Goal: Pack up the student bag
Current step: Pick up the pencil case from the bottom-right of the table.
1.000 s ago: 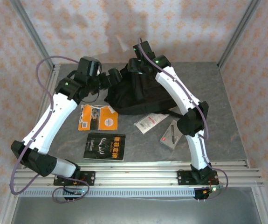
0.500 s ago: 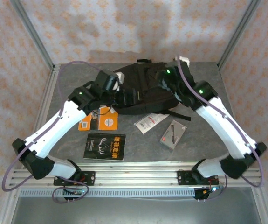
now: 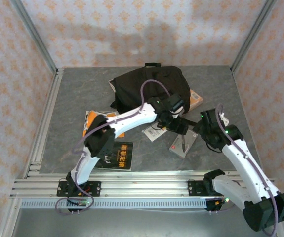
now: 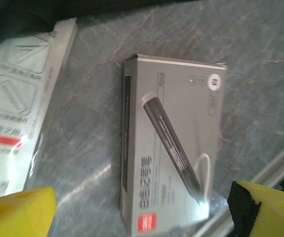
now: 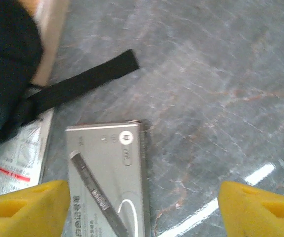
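Grey marbled table [image 3: 72, 94] carries the student bag [image 3: 151, 86] at its far middle. Nearer and to the right, the left gripper [image 4: 142, 210] hangs with fingers apart over a pen box [image 4: 174, 143]. The right gripper [image 5: 142, 212], also spread and empty, hovers just right of it.

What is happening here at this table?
Two robot arms are packing a black backpack, which lies at the back of the table. Both reach toward a grey pen box lying in front of it. The left hand and the right hand hover by the box, both open, holding nothing.
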### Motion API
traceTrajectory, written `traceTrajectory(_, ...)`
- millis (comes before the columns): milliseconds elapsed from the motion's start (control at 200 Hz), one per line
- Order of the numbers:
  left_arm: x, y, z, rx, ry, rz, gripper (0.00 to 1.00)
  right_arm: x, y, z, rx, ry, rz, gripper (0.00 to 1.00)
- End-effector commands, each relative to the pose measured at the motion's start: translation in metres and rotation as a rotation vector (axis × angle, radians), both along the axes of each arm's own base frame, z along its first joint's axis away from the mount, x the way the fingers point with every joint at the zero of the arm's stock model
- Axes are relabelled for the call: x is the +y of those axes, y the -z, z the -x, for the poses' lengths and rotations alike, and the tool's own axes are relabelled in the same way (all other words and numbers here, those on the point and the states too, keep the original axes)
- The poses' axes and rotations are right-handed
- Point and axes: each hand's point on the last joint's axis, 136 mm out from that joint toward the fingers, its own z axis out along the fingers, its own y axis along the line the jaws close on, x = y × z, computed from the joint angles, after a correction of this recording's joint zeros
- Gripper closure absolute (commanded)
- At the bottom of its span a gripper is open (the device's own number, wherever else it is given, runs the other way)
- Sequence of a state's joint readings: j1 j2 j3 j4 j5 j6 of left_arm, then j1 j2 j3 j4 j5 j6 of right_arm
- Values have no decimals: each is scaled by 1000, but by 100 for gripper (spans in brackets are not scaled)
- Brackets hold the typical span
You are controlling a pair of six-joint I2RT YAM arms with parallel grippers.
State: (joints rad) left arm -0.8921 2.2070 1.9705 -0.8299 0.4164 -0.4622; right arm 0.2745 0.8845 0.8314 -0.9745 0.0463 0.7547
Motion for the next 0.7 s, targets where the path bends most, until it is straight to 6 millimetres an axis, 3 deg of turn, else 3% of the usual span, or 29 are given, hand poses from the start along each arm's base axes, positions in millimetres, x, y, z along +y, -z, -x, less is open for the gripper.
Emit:
traceTrajectory(0, -7, -9, 7, 0, 6, -12, 4, -27, 6, 23, 22, 165, 24, 20)
traceTrajectory(25, -8, -5, 9, -3, 9, -25, 0, -32, 5, 27, 23, 184, 37, 19)
traceTrajectory(345, -22, 22, 37, -77, 63, -161, 0, -74, -40, 55, -52, 301, 211, 18)
traceTrajectory(500, -31, 30, 43, -114, 47, -204, 0, -79, -60, 58, -102, 307, 227, 19)
traceTrajectory(696, -36, 47, 48, -108, -20, -253, 0, -76, -65, 57, -113, 285, 215, 19)
